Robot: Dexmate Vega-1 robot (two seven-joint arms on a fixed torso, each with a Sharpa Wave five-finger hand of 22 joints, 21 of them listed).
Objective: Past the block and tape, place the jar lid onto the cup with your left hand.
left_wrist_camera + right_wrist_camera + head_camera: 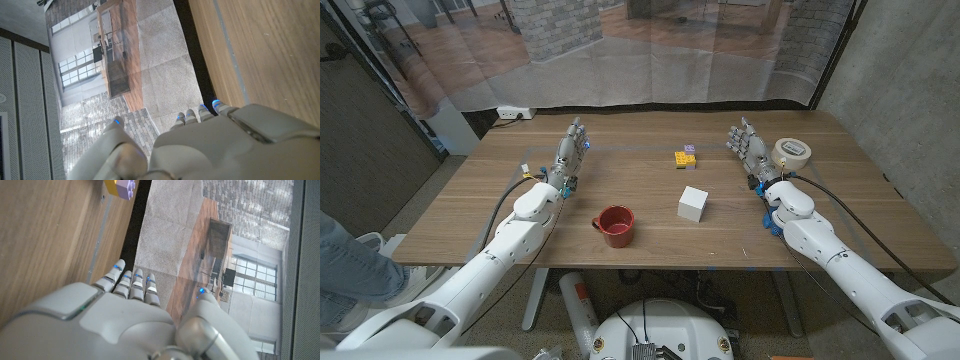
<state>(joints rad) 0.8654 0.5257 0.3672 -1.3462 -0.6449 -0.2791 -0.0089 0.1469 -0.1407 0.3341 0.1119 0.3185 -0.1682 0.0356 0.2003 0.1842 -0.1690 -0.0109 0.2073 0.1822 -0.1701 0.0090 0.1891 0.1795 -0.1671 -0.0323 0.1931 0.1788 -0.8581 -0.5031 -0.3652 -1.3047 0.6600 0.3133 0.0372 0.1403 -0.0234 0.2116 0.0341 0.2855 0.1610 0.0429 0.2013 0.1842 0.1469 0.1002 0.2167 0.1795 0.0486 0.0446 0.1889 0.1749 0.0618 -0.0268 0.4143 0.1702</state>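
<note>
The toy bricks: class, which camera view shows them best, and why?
The head view: the yellow and purple toy bricks sit whole on the table, beyond the white block. The right wrist view catches just a corner of them at the picture's edge.

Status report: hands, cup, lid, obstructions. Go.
Left hand, right hand open, empty. Red cup uncovered. White block beside it, tape by right hand. Jar lid unidentified.

Tabletop: cup stood front centre; white block just right of it; toy bricks behind the block; tape roll lay far right, rear.
</note>
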